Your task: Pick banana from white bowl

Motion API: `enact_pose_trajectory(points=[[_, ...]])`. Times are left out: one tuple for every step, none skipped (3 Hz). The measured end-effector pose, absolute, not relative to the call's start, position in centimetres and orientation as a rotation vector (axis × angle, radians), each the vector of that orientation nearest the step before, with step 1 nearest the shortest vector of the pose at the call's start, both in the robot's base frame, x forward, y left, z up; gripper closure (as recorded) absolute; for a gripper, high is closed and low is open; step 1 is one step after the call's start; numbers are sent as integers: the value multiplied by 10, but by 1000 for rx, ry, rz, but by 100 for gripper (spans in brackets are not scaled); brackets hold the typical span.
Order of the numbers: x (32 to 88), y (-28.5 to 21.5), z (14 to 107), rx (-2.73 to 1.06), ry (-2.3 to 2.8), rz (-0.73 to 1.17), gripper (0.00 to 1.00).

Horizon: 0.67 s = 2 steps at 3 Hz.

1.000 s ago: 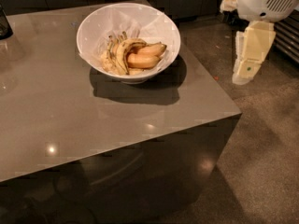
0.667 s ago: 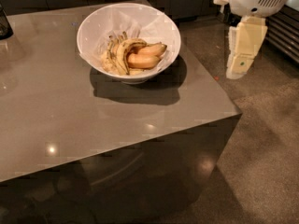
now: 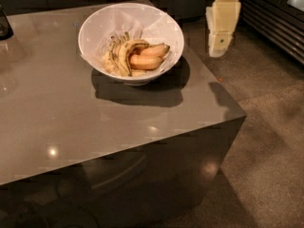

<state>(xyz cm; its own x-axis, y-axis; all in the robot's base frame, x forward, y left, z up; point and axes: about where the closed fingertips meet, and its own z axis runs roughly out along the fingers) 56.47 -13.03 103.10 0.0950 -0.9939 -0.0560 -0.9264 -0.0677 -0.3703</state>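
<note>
The white bowl stands at the back right of the grey table. In it lies a curved yellow banana with dark speckles, arched over two plumper orange-yellow bananas and some pale peel at the left. My gripper hangs in the air beyond the table's right edge, to the right of the bowl and about level with its rim. It holds nothing.
A dark object stands at the table's far left edge. Dark cabinets run along the back and a slatted panel stands at the right. The floor to the right is speckled concrete.
My gripper has moved left and up, closer to the bowl. The view has not shifted. The bananas have not moved.
</note>
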Motion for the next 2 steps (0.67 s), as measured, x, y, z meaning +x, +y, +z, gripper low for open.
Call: enact_pose_trajectory(points=[[572,-124,1034,-2049,1873,-316,0],[586,-115,1038,-2052,1821,-310,0]])
